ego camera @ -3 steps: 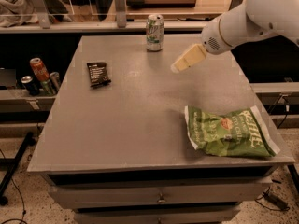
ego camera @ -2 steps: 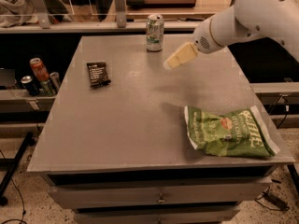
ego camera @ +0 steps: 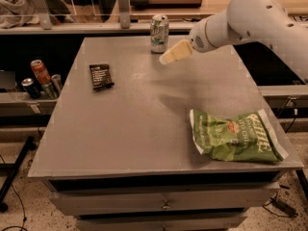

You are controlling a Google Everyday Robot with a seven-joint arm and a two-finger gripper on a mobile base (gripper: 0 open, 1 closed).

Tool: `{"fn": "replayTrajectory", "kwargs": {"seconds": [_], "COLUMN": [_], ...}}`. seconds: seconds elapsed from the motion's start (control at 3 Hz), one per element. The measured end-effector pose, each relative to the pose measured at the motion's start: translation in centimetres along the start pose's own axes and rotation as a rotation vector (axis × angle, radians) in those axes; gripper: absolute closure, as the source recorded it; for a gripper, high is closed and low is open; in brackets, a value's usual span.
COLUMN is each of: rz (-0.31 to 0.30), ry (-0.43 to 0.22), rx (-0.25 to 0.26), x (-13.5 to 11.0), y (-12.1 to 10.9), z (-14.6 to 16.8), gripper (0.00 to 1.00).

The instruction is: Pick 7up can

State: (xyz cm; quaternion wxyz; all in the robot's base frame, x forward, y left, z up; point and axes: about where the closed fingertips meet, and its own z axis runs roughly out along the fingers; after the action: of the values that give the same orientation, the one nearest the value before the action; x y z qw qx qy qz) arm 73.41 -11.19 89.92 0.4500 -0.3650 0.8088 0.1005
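The hand (ego camera: 175,52) hovers over the far end of the worktop (ego camera: 134,129). The 7up can (ego camera: 159,33) stands upright just left of it, a touch farther back. Wide or narrow? Cannot tell. Nearer than the hand and to its right lies a green chip bag (ego camera: 233,136), its contents unseen. Far left and lower down, a red can (ego camera: 40,72) huddles with darker ones, partly hidden.

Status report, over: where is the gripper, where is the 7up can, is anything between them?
Gripper over far side of table, close beside 7up can. Can upright near far edge. Nothing between; chip bag and dark packet lie apart.
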Motion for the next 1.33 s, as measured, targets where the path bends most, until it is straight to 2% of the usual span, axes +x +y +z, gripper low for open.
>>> {"fn": "replayTrajectory", "kwargs": {"seconds": [0.67, 1.33], "rz": [0.017, 0.061], "ry": [-0.041, -0.064], "rx": [0.036, 0.080], "x": [-2.2, -3.1], "y": [-1.1, -2.2], "z": [3.6, 6.7], "gripper": [0.00, 0.00]}}
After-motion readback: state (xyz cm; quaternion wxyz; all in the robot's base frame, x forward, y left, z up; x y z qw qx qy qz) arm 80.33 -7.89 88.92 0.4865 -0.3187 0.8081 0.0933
